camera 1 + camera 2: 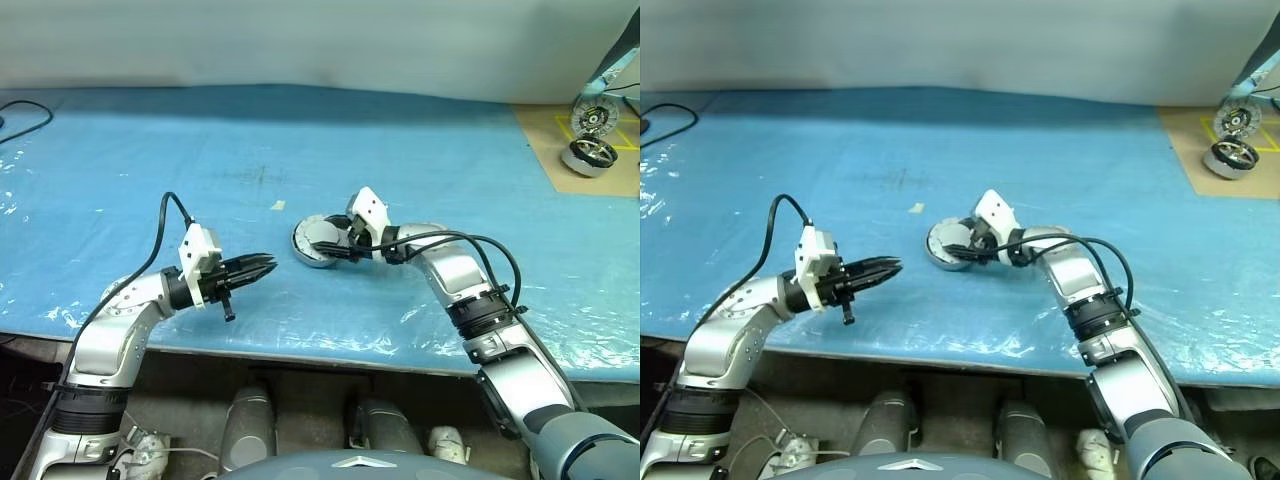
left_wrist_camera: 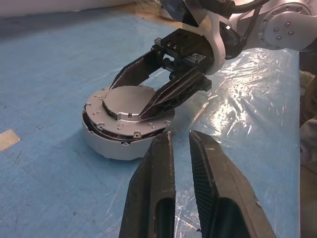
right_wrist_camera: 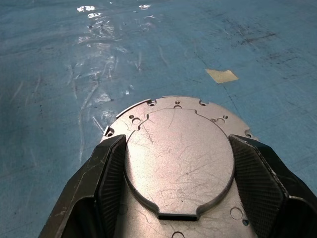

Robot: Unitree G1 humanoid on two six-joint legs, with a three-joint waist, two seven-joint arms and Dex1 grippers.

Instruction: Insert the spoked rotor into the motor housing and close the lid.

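The motor housing point(image 2: 113, 147), a shallow silver cup, sits on the blue sheet in front of me. The plain light grey lid point(image 3: 178, 163) lies down on top of it. A thin dark band shows in the gap under the lid, and the spoked rotor is hidden. My right gripper point(image 3: 179, 143) reaches over the lid from the right, open, with one finger on each side of the lid's raised round part. My left gripper point(image 1: 268, 265) hovers just left of the housing, pointing at it, shut and holding nothing.
A second motor point(image 1: 588, 156) and a small wheel point(image 1: 594, 118) stand on a brown board at the back right. A scrap of tape point(image 1: 278, 206) lies behind the housing. A black cable point(image 1: 25, 115) runs at the far left. The table's front edge point(image 1: 300, 350) is close.
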